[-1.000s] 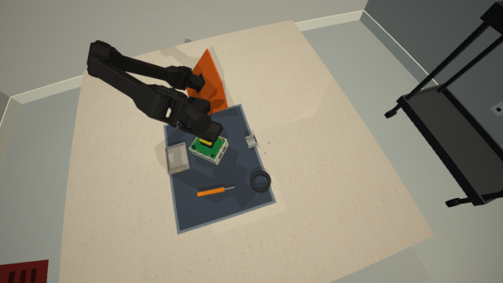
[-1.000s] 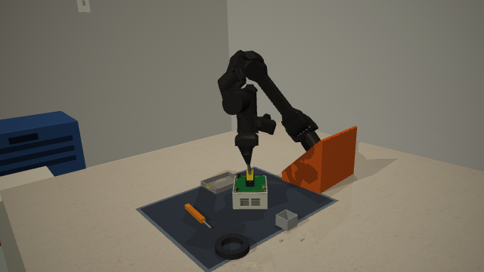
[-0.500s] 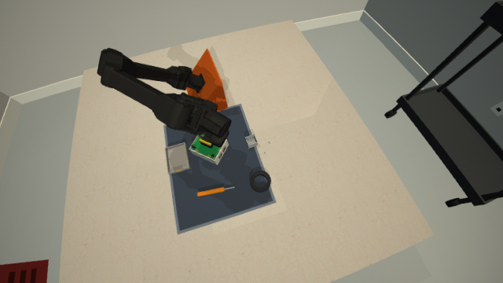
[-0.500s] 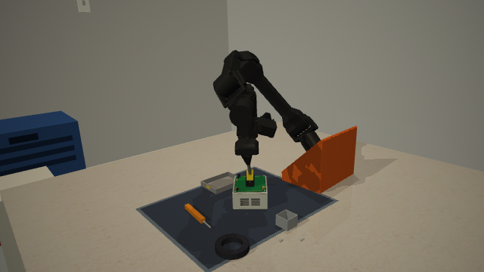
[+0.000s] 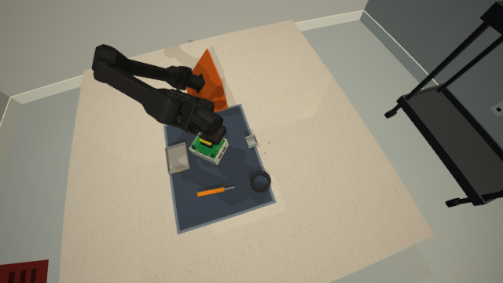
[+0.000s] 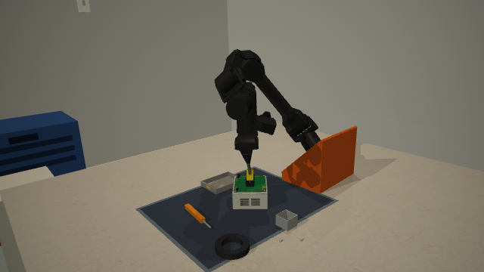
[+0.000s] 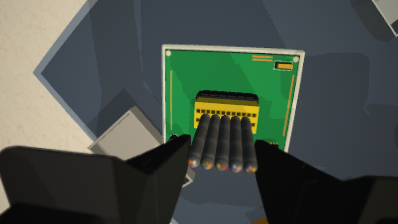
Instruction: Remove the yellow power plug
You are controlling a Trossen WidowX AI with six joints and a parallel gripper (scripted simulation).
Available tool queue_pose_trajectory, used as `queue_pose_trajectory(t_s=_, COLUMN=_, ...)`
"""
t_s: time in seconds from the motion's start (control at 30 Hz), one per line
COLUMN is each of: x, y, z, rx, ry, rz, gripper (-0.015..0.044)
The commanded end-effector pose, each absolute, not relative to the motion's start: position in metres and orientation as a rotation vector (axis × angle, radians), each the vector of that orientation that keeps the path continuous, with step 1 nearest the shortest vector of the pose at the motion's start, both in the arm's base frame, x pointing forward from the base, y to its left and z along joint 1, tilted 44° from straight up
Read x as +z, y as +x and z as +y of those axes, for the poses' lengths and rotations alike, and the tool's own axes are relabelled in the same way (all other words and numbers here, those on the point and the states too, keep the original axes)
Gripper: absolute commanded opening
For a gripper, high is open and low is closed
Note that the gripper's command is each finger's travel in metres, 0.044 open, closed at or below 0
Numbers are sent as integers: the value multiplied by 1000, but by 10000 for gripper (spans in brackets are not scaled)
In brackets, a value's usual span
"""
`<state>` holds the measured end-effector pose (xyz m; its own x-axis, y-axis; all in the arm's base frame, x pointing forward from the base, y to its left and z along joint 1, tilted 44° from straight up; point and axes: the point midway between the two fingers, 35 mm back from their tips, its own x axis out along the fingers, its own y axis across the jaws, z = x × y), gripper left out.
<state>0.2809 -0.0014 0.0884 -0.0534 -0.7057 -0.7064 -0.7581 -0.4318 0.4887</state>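
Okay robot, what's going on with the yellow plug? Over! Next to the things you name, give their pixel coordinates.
Gripper (image 6: 249,168) (image 7: 222,145) shut on yellow plug (image 6: 249,174) (image 7: 226,109). Plug at its socket, not in grey tray (image 5: 170,160) (image 6: 217,187). Nothing seen blocking the tray's opening.
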Motion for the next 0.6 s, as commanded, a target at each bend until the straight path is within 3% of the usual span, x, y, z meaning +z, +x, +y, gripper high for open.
queue_pose_trajectory(t_s=0.0, x=95, y=278, z=8, rx=1525, ry=-2168, rz=1579, gripper=0)
queue_pose_trajectory(t_s=0.2, x=82, y=278, z=-4, rx=1524, ry=-2168, rz=1580, gripper=0)
queue_pose_trajectory(t_s=0.5, x=82, y=278, z=-4, rx=1524, ry=-2168, rz=1580, gripper=236)
queue_pose_trajectory(t_s=0.57, x=82, y=278, z=-4, rx=1524, ry=-2168, rz=1580, gripper=249)
